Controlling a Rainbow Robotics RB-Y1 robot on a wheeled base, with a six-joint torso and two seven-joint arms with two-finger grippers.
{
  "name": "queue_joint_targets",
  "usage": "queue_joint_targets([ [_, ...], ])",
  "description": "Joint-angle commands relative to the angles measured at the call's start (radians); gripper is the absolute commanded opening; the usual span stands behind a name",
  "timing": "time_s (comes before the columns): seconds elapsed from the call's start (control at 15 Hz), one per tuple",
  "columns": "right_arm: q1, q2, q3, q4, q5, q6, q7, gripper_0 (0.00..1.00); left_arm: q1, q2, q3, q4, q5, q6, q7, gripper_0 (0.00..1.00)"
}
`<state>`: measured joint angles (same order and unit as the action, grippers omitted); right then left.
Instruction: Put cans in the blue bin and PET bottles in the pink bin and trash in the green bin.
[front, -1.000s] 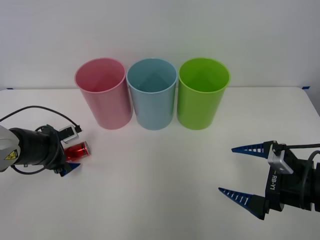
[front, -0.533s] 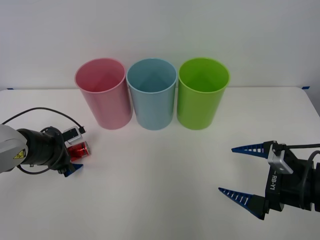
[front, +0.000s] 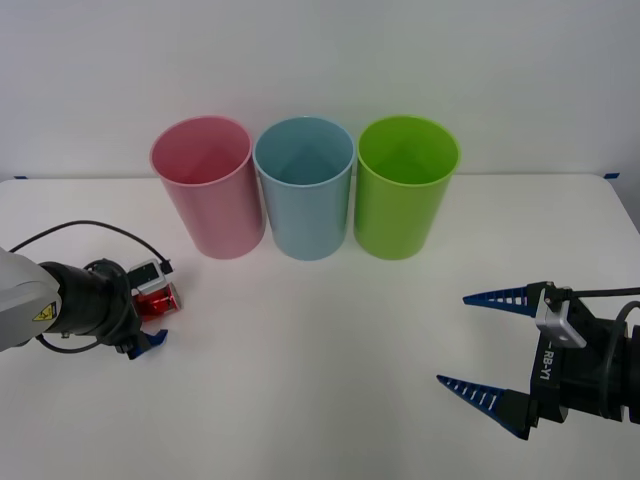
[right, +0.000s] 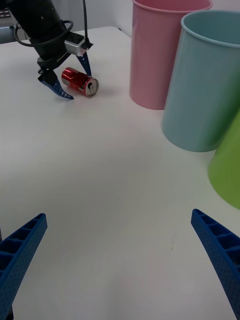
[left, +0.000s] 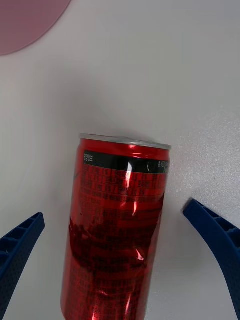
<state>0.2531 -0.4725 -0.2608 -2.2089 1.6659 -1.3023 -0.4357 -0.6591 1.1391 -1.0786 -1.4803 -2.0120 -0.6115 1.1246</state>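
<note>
A small red can lies on its side on the white table, left of the pink bin. My left gripper is open and straddles the can, one blue finger on each side with a gap to the can's wall. In the left wrist view the can lies between the fingers. The blue bin stands in the middle and the green bin to its right. My right gripper hangs open at the near right with nothing in it. From the right wrist I see the can and the left gripper.
The three bins stand upright in a row at the back, touching or nearly so, in front of a white wall. From the right wrist, the pink bin, the blue bin and the green bin line up along one side.
My left arm has moved down slightly while its fingers stay around the can. The can and my right arm have not moved.
</note>
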Motion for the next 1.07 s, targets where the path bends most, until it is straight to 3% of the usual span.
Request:
queue_joint_targets([
  [0.07,0.000,0.000,0.000,0.000,0.000,0.000,0.000,1.00,-0.054,-0.004,-0.072,0.011,0.016,-0.001,0.012,0.97],
  [0.13,0.000,0.000,0.000,0.000,0.000,0.000,0.000,1.00,-0.062,-0.005,-0.078,0.012,0.024,-0.001,0.017,0.69],
  [0.27,0.000,0.000,0.000,0.000,0.000,0.000,0.000,1.00,-0.065,-0.005,-0.078,0.012,0.029,-0.001,0.021,0.02],
  [0.73,0.000,0.000,0.000,0.000,0.000,0.000,0.000,1.00,-0.074,-0.002,-0.078,0.014,0.029,0.007,0.011,0.00],
  [1.07,0.000,0.000,0.000,0.000,0.000,0.000,0.000,1.00,-0.062,0.037,-0.076,-0.020,0.061,0.056,-0.009,0.00],
])
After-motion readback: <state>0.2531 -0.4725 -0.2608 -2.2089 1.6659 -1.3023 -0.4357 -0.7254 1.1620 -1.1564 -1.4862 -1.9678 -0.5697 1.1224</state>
